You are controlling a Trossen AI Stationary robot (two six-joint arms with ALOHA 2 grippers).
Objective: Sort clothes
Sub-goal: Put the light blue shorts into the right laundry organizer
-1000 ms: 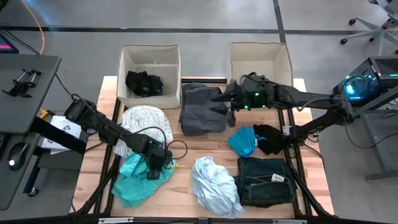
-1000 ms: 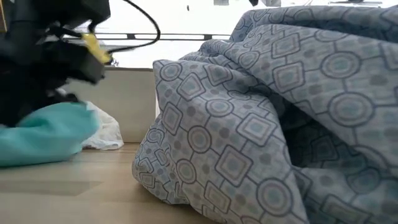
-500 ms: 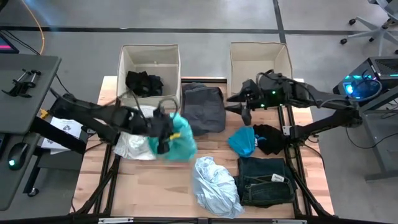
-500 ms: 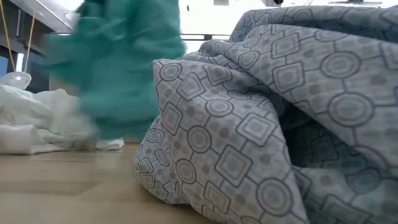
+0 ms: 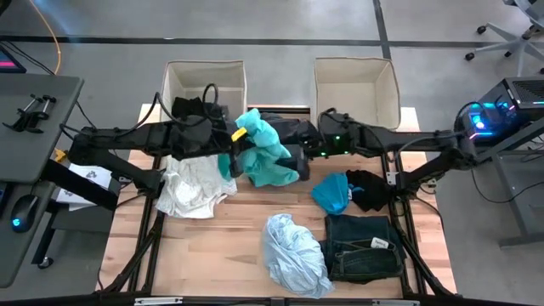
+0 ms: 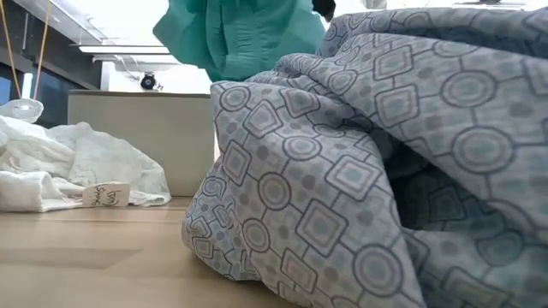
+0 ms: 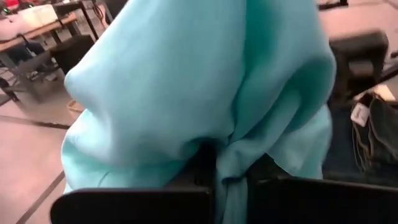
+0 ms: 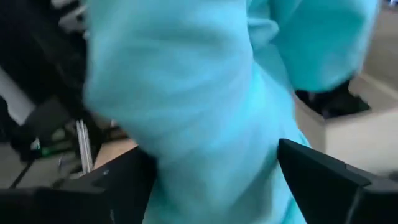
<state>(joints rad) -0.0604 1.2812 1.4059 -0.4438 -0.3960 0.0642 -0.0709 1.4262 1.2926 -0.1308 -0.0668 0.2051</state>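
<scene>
My left gripper [image 5: 228,158] is shut on a teal garment [image 5: 262,151] and holds it in the air over the middle of the table's far half; the garment also shows at the top of the low view [image 6: 240,34]. My right gripper [image 5: 297,156] is open, with one finger on either side of the same garment [image 8: 199,112]. A dark grey garment [image 5: 285,127] lies under them. A white garment [image 5: 195,183] lies on the table left of centre. My left gripper pinches a bunched fold of the teal garment [image 7: 219,163] between its two fingers, coming level from the table's left. The cloth is gathered in several layers, billows past the fingers and hangs clear of the table. My right gripper's fingers [image 8: 323,177] stand around the teal cloth; I cannot tell whether they touch it.
Two beige bins stand at the far edge, the left one [image 5: 170,81] holding a black garment [image 5: 194,111], the right one [image 5: 389,85]. A small teal garment [image 5: 331,192], a black one [image 5: 367,189], dark denim [image 5: 361,246] and a pale silvery blue garment [image 5: 293,253] lie near right.
My left gripper has lifted the teal garment off the table's near left part and swung it up and toward the far right, clear of the table. The white garment it lay beside stays on the table. My right gripper has hardly moved; the teal garment was brought to it.
</scene>
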